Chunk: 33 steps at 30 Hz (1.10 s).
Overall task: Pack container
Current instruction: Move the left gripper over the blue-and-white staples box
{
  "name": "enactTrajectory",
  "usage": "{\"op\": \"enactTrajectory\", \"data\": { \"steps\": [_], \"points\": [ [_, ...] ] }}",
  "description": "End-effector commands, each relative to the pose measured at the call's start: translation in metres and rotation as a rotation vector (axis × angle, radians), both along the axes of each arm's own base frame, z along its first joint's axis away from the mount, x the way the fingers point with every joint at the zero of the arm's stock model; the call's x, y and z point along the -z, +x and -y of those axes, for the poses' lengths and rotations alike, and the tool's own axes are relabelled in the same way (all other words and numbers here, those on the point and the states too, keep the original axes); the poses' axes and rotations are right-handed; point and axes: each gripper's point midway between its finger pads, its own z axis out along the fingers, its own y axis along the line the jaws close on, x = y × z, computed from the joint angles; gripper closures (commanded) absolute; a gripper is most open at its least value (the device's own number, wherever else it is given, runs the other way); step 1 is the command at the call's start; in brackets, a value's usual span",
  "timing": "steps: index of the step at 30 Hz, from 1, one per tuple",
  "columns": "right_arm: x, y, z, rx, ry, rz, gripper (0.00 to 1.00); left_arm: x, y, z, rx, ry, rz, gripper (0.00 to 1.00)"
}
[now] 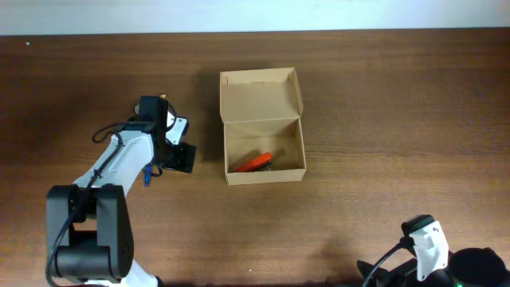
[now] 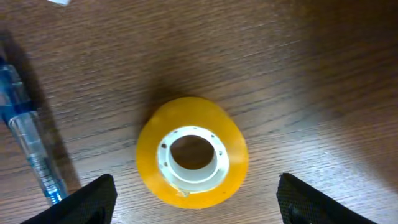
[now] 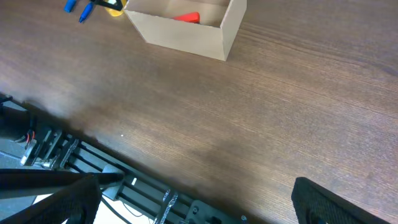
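Note:
The container [image 1: 261,96], a tan cardboard box, stands open at mid-table with its flap lid folded back. A red-orange item [image 1: 256,162] lies inside it. My left gripper [image 1: 179,157] hovers just left of the box, pointing down. In the left wrist view a yellow tape roll [image 2: 193,160] lies flat on the wood between the fingers, untouched, and my left gripper [image 2: 199,204] is open around it. A blue pen [image 2: 28,143] lies to the left of the roll. My right gripper [image 3: 199,202] is open and holds nothing, high over the table's near edge.
The right wrist view shows the container [image 3: 180,34] far off, with the red item [image 3: 186,17], the blue pen [image 3: 78,7] and the tape roll [image 3: 114,7] beside it. A black metal frame [image 3: 143,193] runs under the table's near edge. The right arm [image 1: 426,243] sits at bottom right.

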Motion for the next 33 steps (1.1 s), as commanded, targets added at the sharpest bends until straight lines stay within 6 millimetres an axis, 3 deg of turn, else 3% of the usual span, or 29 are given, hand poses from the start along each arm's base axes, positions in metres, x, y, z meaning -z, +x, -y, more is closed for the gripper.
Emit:
{"op": "enactTrajectory", "data": {
  "steps": [1, 4, 11, 14, 25, 33],
  "points": [
    [0.001, -0.001, -0.001, -0.013, 0.0, 0.001, 0.01, -0.007, 0.002, -0.002, -0.016, 0.012, 0.028, 0.18],
    [0.001, -0.001, -0.001, -0.013, 0.0, 0.001, 0.01, -0.011, 0.016, -0.001, -0.082, -0.005, 0.08, 0.18],
    [0.001, -0.001, -0.001, -0.013, 0.0, 0.001, 0.01, -0.036, 0.076, -0.019, -0.285, 0.019, 0.342, 0.16],
    [0.001, -0.001, -0.001, -0.013, 0.0, 0.001, 0.01, -0.04, 0.087, -0.027, -0.317, 0.052, 0.384, 0.08],
    [0.001, -0.001, -0.001, -0.013, 0.0, 0.001, 0.01, -0.026, 0.122, -0.028, -0.341, 0.039, 0.37, 0.06],
    [0.001, -0.001, -0.001, -0.013, 0.0, 0.001, 0.01, -0.005, 0.132, -0.022, -0.402, -0.007, 0.296, 0.08]
  ]
}}
